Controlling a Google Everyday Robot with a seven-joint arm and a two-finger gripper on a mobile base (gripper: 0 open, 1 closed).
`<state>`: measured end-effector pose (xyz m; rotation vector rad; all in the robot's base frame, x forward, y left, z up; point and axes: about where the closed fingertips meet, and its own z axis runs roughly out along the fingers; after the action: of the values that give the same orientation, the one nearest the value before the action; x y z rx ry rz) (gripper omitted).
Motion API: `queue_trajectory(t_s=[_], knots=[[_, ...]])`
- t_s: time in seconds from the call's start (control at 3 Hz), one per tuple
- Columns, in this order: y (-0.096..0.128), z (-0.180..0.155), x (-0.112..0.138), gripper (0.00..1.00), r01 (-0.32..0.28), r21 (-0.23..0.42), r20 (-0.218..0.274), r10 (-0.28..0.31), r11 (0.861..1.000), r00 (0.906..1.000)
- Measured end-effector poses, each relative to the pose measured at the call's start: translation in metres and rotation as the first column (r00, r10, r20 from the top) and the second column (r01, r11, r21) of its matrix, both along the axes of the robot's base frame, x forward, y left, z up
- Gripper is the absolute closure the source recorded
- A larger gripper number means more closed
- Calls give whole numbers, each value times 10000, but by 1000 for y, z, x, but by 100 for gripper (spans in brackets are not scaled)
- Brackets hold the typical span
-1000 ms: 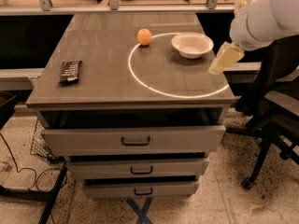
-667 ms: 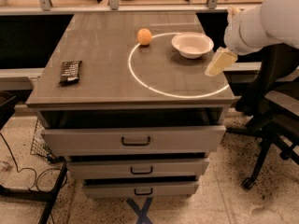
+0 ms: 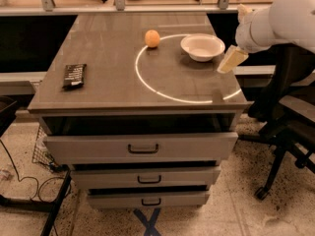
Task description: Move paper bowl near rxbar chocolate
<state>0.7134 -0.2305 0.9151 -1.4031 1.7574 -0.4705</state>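
Since the earlier frames very little has moved. The gripper [image 3: 231,60] has edged slightly left, toward the paper bowl [image 3: 202,46]. The bowl, the orange ball [image 3: 152,38] and the rxbar chocolate [image 3: 74,75] lie exactly where they did.

The gripper hangs tilted off the right edge of the cabinet top [image 3: 113,90], just beside the bowl's right rim and apart from it. It carries nothing. Its jaws are spread wide, and a pale, slanted face of it shows. The slant probably suits coming in low at the flared rim from the side rather than dropping straight down into the bowl.

The bowl sits upright at the far right of the top, just inside the white ring [image 3: 147,89] marked on the surface. The ball sits on the ring's far left arc. The black-wrapped bar lies flat near the left edge, well apart from the bowl, with bare wood around it.

So the task looks barely begun: this is the reach for the bowl, and the carry across has yet to come. That carry runs leftward across nearly the whole top. The ball stands near the direct line and would roll at a light knock, so a path nearer the front edge looks safer. The rim is thin paper and may flex or slip under a weak pinch.
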Motion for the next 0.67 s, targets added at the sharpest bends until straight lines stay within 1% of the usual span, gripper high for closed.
queue_trajectory(t_s=[0.33,0.67], knots=[[-7,-4,28,0,-196,88,128,194,9998,9997],[-11,-12,46,0,-318,301,202,312,9990,9993]])
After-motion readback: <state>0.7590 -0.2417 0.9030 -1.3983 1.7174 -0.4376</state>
